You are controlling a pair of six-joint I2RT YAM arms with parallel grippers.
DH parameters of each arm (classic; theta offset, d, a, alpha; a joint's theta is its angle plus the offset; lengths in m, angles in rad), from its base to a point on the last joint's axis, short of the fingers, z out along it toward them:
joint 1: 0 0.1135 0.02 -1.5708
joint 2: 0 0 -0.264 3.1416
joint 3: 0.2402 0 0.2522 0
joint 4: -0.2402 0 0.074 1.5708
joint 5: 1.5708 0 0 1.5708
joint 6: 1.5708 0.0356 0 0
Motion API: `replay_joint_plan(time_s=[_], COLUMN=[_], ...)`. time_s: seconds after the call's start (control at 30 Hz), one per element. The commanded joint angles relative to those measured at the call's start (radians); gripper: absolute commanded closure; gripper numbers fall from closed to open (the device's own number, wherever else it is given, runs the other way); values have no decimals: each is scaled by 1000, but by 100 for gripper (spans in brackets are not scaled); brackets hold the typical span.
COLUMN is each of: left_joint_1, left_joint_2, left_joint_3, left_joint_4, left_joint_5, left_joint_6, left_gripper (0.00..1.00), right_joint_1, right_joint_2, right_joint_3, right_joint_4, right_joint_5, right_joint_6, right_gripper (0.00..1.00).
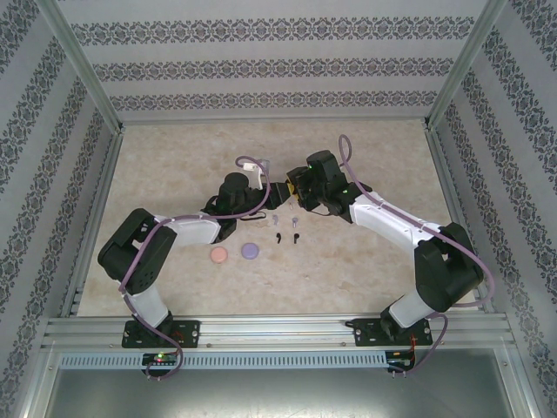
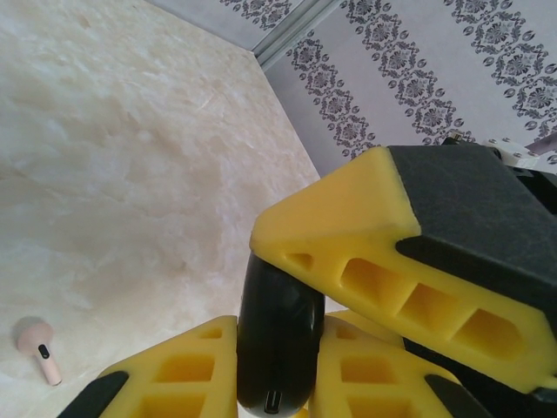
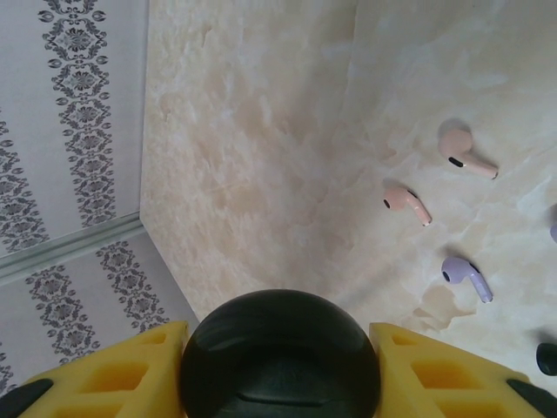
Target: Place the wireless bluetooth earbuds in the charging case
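A black charging case (image 2: 274, 340) is held above the table between both grippers. My left gripper (image 2: 274, 353) is shut on its thin sides, and a port shows on its near edge. My right gripper (image 3: 278, 353) is shut across its wide, round body (image 3: 280, 357). One of the right gripper's yellow fingers (image 2: 365, 252) presses on the case from above. Loose on the table lie two pale pink earbuds (image 3: 466, 150) (image 3: 406, 202), two purple earbuds (image 3: 466, 277) and two black earbuds (image 3: 546, 357). In the top view the grippers meet at mid-table (image 1: 285, 193), with the earbuds (image 1: 285, 230) just in front of them.
A pink disc (image 1: 218, 254) and a purple disc (image 1: 251, 250) lie on the marble table near the left arm's forearm. One pink earbud (image 2: 39, 347) lies just in front of the left gripper. Patterned walls and a metal frame close in the table on three sides.
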Motion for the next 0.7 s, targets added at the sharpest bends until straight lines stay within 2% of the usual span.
replay_joint_plan(time_s=[0.0,0.13,0.17,0.27,0.3,0.37,0.47,0.57,0.67], left_joint_1=[-19,-20,-20,-20,-19,-14,6,39,76], left_joint_2=[22,29,31,27,22,11,-24,-78,-133], left_joint_3=[32,36,36,31,29,26,20,20,35], left_joint_4=[57,58,60,68,68,56,17,-59,-156], left_joint_5=[-9,-7,-6,-8,-10,-3,32,81,165], left_joint_6=[-13,-22,-27,-40,-44,-47,-36,6,69], left_gripper=[93,100,100,100,100,100,100,100,100], right_joint_1=[13,12,11,-14,-31,-66,-130,-195,-253], right_joint_2=[-20,-25,-26,-34,-40,-68,-130,-192,-224], right_joint_3=[-7,-11,-12,-7,-6,-6,-21,-71,-114], right_joint_4=[33,42,46,56,59,51,12,4,21], right_joint_5=[-22,-17,-14,-16,-18,-21,-47,-110,-231], right_joint_6=[17,24,24,13,-2,-51,-183,-380,-617], right_gripper=[64,61,57,31,25,21,18,14,13])
